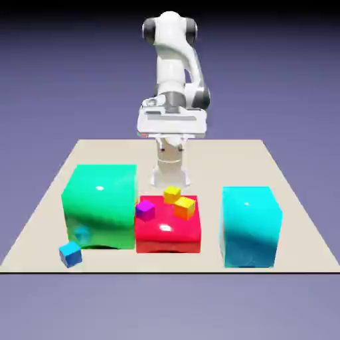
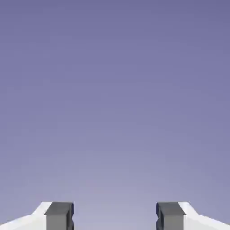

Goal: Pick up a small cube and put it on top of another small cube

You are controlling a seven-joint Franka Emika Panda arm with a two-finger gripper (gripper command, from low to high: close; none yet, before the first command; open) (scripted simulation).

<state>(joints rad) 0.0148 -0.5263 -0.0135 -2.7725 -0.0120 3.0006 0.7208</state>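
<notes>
The tool (image 2: 115, 216) hangs with its fingers spread wide and nothing between them, above the far part of the desk (image 1: 232, 163). Nearer the camera than the tool, a red block (image 1: 167, 240) has a purple cube (image 1: 145, 211), a yellow cube (image 1: 172, 194) and an orange cube (image 1: 184, 208) on top of it. The small blue cube (image 1: 70, 254) sits well apart from the tool, toward the exterior view's left and the desk's near edge, just in front of the green block (image 1: 101, 207). The cyan block (image 1: 250, 229) stands toward the exterior view's right of the tool.
</notes>
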